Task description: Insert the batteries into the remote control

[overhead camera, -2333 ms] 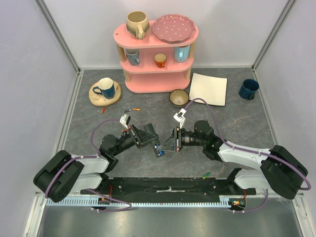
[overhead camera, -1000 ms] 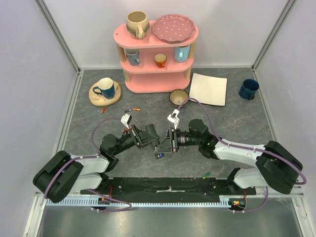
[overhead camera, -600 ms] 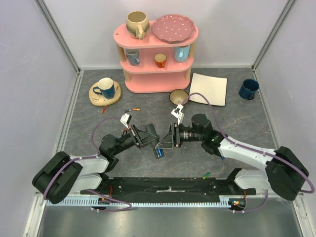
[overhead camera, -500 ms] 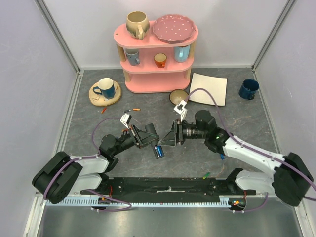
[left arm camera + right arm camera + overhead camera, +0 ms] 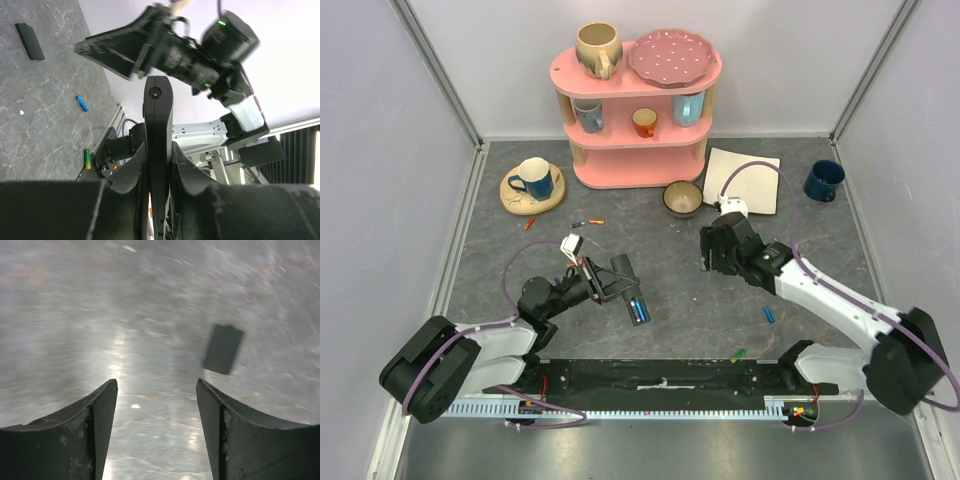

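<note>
We see the left gripper (image 5: 158,150) clamped on the broad faces of the remote control (image 5: 158,105), holding it off the surface (image 5: 520,270) at about 6 o'clock from the middle. A blue patch in its open back is probably two cells already seated. The right gripper (image 5: 157,385) hovers with its fingers apart and nothing between them, and a small black cover (image 5: 223,349) lies at its 1 o'clock. A loose blue battery (image 5: 770,314) sits at 4 o'clock from that gripper, a green battery (image 5: 738,353) at 5 o'clock by the arm bases, and one orange and one dark battery at 11 o'clock from the remote. We judge the main risks to be these: a round cell rolling away as the fingers close on it, the held remote pivoting or slipping under an insertion push, and the seated cells dropping out if the remote tips.
</note>
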You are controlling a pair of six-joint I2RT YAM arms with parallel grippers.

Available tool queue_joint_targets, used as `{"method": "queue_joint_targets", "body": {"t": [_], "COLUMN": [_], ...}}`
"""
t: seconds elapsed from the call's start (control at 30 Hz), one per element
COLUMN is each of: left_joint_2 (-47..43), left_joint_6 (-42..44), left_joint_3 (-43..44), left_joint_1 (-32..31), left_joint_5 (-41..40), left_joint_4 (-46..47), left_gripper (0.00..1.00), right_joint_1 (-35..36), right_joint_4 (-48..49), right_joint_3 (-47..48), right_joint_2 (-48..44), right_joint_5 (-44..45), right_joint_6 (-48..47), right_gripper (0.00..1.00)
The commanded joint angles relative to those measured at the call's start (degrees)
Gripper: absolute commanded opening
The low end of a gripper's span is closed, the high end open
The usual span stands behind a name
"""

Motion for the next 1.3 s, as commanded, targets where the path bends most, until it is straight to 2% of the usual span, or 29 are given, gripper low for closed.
{"method": "queue_joint_targets", "body": {"t": [0.0,0.13,0.4,0.7,1.27], "left_joint_2": [-4.11,-7.98,-11.24,-11.77,-10.89], "left_joint_6": [4.04,7.20,8.96,9.14,9.23], "left_joint_3": [-1.92,-1.83,-2.18,-2.71,-1.92], "left_joint_1": [0.11,0.11,0.20,0.38,0.47], "left_joint_5": [0.50,0.32,0.58,0.58,0.58], "left_joint_4": [-1.46,-8.13,-11.40,-11.58,-11.75], "left_gripper": [0.02,0.02,0.02,0.02,0.02], "right_joint_1": [-5.38,-8.37,-11.01,-11.54,-15.32], "right_joint_4": [-3.12,0.15,1.28,3.40,7.35], "right_joint_3": [-1.80,-1.10,2.42,1.54,-2.06], "right_joint_2": [5.03,9.50,20.85,23.85,25.52], "right_joint_5": [9.94,8.70,5.18,4.48,-1.06], "right_joint_6": [-0.61,-1.13,-2.37,-2.01,-2.19], "right_gripper": [0.73,0.75,0.76,0.75,0.66]}}
